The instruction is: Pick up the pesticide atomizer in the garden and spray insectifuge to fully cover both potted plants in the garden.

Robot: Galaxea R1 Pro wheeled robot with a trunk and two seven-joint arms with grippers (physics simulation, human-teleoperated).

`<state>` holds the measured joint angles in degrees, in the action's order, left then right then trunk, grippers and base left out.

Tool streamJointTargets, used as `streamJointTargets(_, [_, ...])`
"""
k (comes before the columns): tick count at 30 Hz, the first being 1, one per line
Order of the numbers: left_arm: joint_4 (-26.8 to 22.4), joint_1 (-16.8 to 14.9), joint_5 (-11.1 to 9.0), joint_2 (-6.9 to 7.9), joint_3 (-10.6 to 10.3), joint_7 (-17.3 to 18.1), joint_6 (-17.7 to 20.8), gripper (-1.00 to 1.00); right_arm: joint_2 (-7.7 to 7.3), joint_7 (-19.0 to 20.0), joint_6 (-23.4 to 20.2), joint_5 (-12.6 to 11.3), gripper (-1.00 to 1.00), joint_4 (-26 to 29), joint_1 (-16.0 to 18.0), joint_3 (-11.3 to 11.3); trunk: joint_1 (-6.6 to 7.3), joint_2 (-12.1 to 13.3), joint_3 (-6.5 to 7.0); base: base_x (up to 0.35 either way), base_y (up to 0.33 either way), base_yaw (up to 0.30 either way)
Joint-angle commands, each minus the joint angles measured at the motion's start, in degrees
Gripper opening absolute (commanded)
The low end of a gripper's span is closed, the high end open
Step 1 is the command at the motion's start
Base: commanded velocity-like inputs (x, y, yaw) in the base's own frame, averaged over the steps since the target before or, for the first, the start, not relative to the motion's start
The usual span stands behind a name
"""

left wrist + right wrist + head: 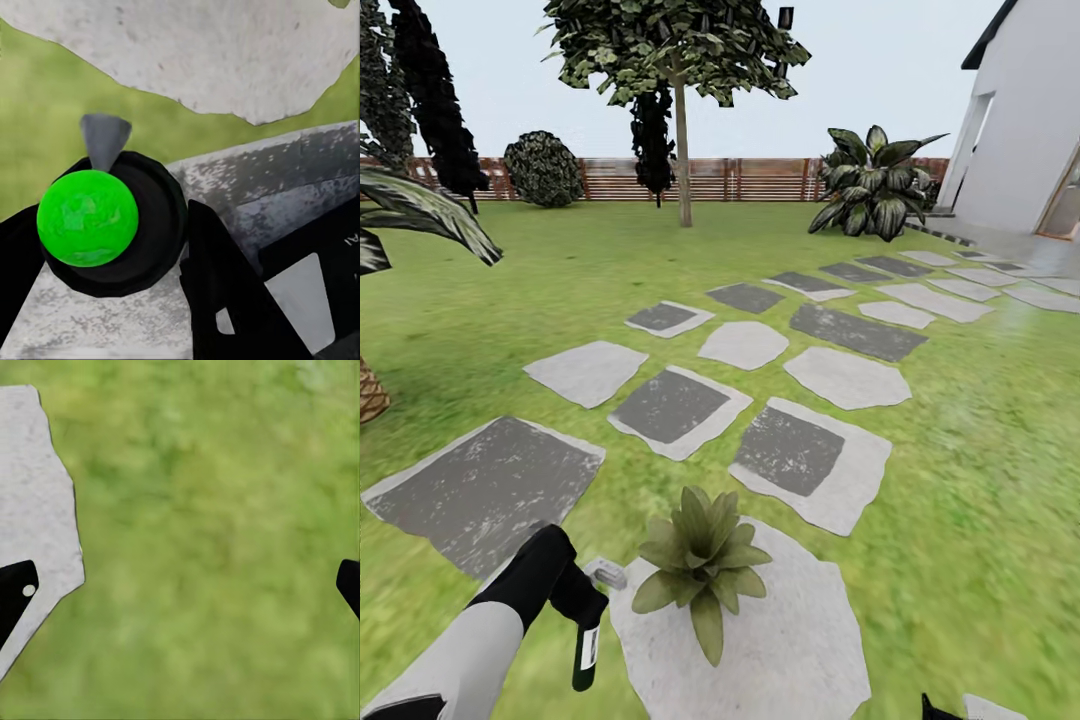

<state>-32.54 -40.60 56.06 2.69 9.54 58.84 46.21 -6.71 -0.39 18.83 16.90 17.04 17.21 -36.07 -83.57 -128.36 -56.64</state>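
Outdoors: lawn (460, 330) crossed by grey stepping stones (670, 408), wooden fence (760, 178) and a tree (680, 60) at the far edge, white house wall (1025, 120) to the right. One potted plant (700, 560) sits on a pale stone (790, 640) close below the head camera. Left gripper (575, 590) has its jaws pinching the pesticide atomizer (586, 650), bottle hanging down just beside that plant. Right gripper (180, 585) hangs over grass, jaws spread wide.
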Motion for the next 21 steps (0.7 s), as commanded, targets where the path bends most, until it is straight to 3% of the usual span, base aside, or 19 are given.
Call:
streamJointTargets(1, [-0.1,0.0,0.6,-0.06,0.1,0.5,0.2,-1.0,0.01,0.0,0.2,0.6,1.0,-0.1,0.0,-0.4,0.02,0.0,-0.05,0.0,0.0,0.0])
streamJointTargets(11, [-0.1,-0.1,0.8,-0.06,0.1,0.5,0.2,-1.0,0.03,-0.1,0.2,0.6,1.0,-0.1,0.0,-0.4,-2.17,-4.0,-2.31,0.0,0.0,0.0])
streamJointTargets(21, [-0.1,-0.5,0.4,-0.09,0.2,0.5,0.2,-1.0,-0.42,0.1,0.3,0.9,1.0,0.0,0.0,-0.3,-2.17,-4.0,-2.98,0.038,-0.032,0.0])
